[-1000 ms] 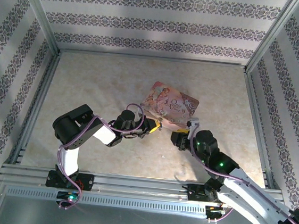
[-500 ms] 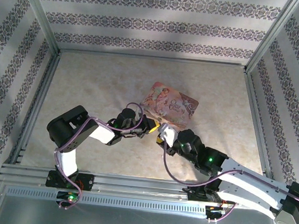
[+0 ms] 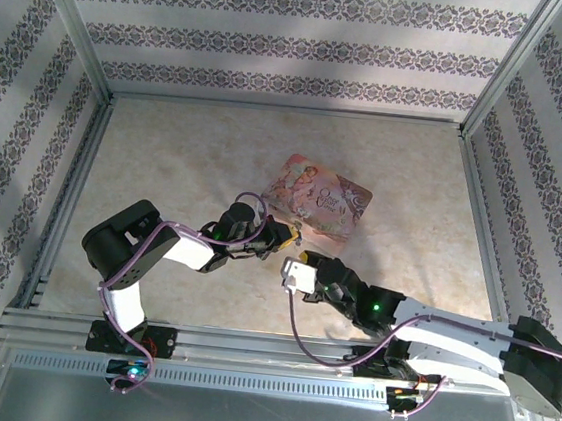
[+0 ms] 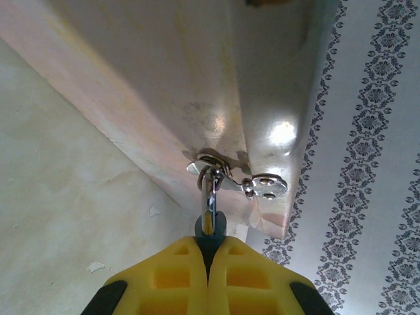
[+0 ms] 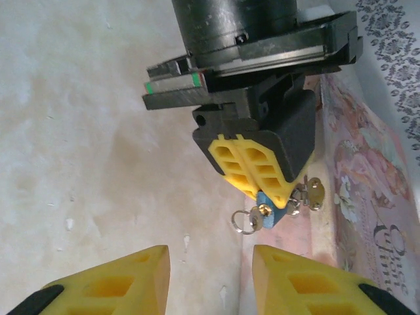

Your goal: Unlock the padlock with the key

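Padlock gripped, key not yet turned — early in the job.

Nearest the bases, through the right wrist camera: right claw [image 5: 210,262] spread wide, holding nothing, aimed at the lock just ahead. Next out, left claw [image 5: 259,172] clenched on the padlock [image 5: 266,215] by its blue part, at the near edge of the pink tin [image 5: 367,197], a small ring [image 5: 244,222] dangling beside it — probably the key's, too small to tell. Hooked through the tin's hasp [image 4: 262,187], shackle apparently closed. Left to do: grip the seated key, turn, free the shackle. Beyond, pale bench [image 3: 186,160].
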You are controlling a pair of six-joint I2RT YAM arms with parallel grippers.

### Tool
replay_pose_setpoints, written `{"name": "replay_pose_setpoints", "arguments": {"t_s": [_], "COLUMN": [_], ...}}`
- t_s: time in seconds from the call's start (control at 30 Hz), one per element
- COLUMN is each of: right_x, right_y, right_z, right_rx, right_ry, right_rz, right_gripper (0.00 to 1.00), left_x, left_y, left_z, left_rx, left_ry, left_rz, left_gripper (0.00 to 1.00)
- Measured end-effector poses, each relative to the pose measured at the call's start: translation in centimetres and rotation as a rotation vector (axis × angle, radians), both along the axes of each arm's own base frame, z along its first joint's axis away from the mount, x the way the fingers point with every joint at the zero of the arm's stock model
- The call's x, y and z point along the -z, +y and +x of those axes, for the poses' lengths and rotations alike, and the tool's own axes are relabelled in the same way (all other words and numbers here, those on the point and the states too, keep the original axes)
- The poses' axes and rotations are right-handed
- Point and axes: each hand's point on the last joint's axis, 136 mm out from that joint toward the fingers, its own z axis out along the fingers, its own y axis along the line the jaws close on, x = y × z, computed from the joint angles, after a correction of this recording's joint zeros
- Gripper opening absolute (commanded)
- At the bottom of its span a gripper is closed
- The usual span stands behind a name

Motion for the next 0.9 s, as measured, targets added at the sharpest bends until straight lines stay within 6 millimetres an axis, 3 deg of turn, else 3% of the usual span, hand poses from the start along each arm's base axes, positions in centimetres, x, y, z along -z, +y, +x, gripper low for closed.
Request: {"name": "replay_pose_setpoints", "arguments": {"t_s": [0.4, 0.9], "right_x": [1.8, 2.1], "right_y": [-0.1, 0.1], "right_z": [2.2, 3.9], "right_rx": [0.076, 0.142], "right_ry": [-0.075, -0.12], "right_rz": [-0.09, -0.078], "right_gripper": [0.26, 0.21], "left_x": [0.0, 0.0], "left_y": [-0.2, -0.6], "left_z": [-0.2, -0.6], "left_rx": [0.005, 0.017], "left_ry": [0.0, 0.0], "left_rz": [0.001, 0.001], "left_gripper": [0.0, 0.0]}}
